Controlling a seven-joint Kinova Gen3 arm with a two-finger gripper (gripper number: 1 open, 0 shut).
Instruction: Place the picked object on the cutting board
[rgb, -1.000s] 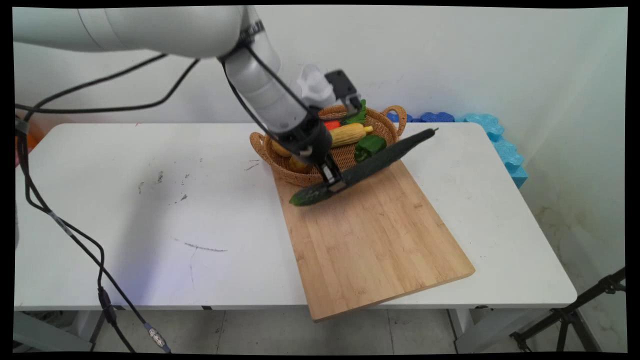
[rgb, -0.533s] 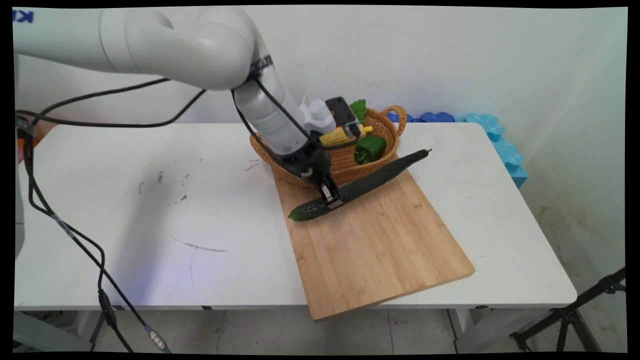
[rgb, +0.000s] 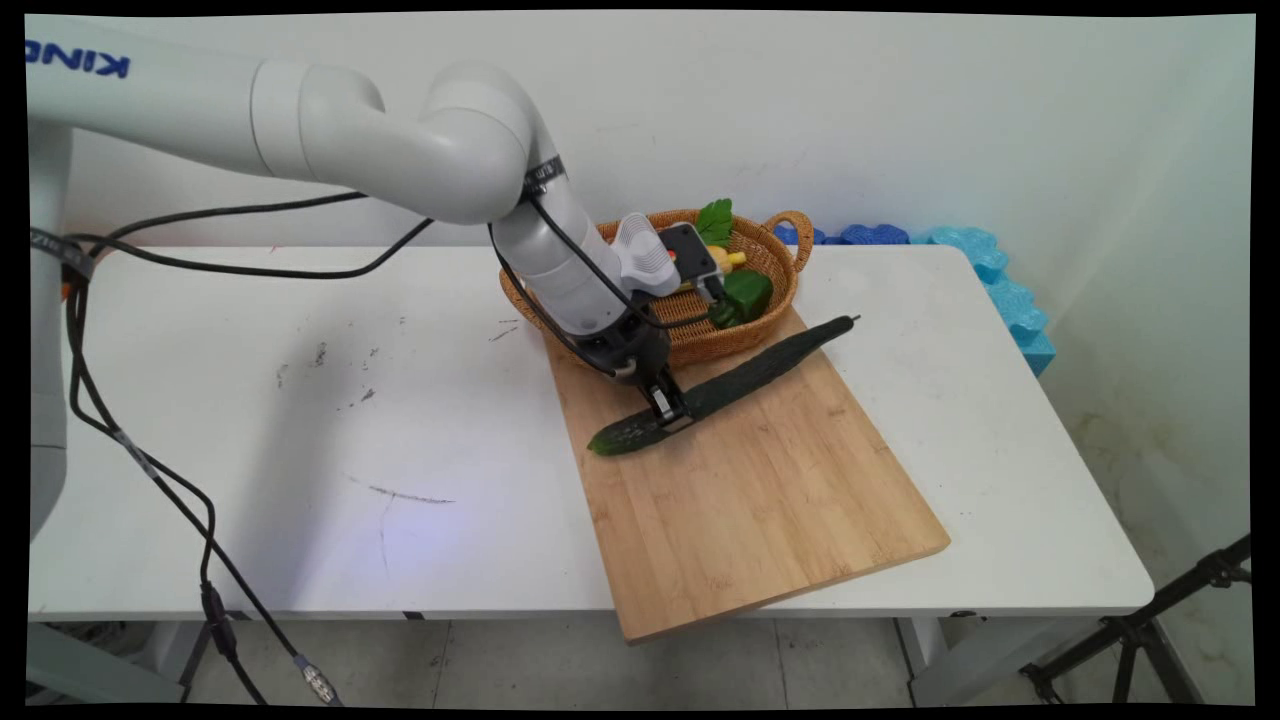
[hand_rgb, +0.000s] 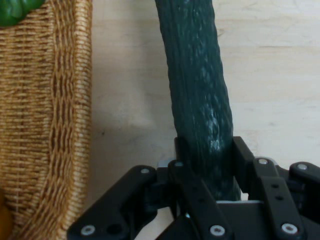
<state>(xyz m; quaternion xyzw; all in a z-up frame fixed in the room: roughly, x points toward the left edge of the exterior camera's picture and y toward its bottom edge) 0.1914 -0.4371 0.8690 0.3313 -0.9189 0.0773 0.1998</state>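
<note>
A long dark green cucumber (rgb: 745, 375) lies slantwise across the far end of the wooden cutting board (rgb: 760, 490). My gripper (rgb: 672, 411) is shut on the cucumber near its left third, low over the board. In the hand view the cucumber (hand_rgb: 197, 90) runs up from between the fingers (hand_rgb: 244, 162), with the board's pale wood (hand_rgb: 275, 75) beneath it. The wicker basket (hand_rgb: 45, 125) stands close at the left of that view.
The wicker basket (rgb: 760, 300) at the board's far edge holds a green pepper (rgb: 745, 293), a yellow corn cob and leafy greens. Blue foam pieces (rgb: 990, 270) lie along the table's far right. Black cables (rgb: 150, 470) hang at the left.
The gripper has come straight down with the cucumber, from above the basket's rim to the board. The cucumber's tilt has flattened until it rests on the wood.
</note>
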